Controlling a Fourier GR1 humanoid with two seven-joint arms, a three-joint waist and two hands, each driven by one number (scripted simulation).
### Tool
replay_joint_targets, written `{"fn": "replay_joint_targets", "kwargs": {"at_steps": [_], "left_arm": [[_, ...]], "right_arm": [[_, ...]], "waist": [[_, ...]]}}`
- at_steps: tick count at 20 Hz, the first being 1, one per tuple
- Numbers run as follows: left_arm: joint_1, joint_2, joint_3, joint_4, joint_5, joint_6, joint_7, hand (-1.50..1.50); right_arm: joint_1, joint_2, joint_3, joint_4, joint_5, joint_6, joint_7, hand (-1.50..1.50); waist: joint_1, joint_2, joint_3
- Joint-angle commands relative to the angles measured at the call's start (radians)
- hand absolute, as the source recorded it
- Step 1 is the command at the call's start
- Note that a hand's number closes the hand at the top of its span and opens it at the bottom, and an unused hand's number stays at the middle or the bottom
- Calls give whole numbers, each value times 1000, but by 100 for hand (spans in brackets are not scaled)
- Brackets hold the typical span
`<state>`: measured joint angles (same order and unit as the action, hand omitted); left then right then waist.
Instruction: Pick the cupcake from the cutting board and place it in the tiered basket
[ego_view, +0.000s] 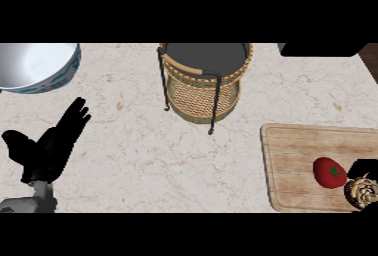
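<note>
The cupcake (362, 192), brown with a swirled top, sits at the right edge of the wooden cutting board (295, 150). My right hand (365, 166) shows only as black parts above and below the cupcake, curled round it; most of the hand is cut off by the view's edge. The tiered basket (205, 75), woven with a black wire frame, stands at the counter's back middle, well away to the upper left of the board. At the lower left my left hand (46, 150) rests open, fingers pointing up.
A red tomato (329, 172) lies on the board just left of the cupcake. A white bowl with a blue pattern (33, 65) stands at the back left. A dark object (317, 49) sits at the back right corner.
</note>
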<state>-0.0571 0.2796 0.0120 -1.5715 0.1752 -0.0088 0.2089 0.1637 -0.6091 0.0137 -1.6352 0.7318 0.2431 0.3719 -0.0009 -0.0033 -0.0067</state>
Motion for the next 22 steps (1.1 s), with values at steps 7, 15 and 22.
{"fn": "replay_joint_targets", "kwargs": {"at_steps": [7, 15, 22], "left_arm": [[-47, -68, -30, -34, -64, 46, 64, 0], [14, -41, 22, -90, -38, -14, 60, 0], [14, -39, 39, -8, -32, -25, 5, 0]], "right_arm": [[-68, 48, 12, 132, 185, -130, -111, 150], [59, 76, -36, -145, 234, -143, -69, 150], [-112, 181, -147, -274, -8, -305, -164, 150]], "waist": [[1, 4, 7], [-4, 1, 6], [-12, 0, 7]]}}
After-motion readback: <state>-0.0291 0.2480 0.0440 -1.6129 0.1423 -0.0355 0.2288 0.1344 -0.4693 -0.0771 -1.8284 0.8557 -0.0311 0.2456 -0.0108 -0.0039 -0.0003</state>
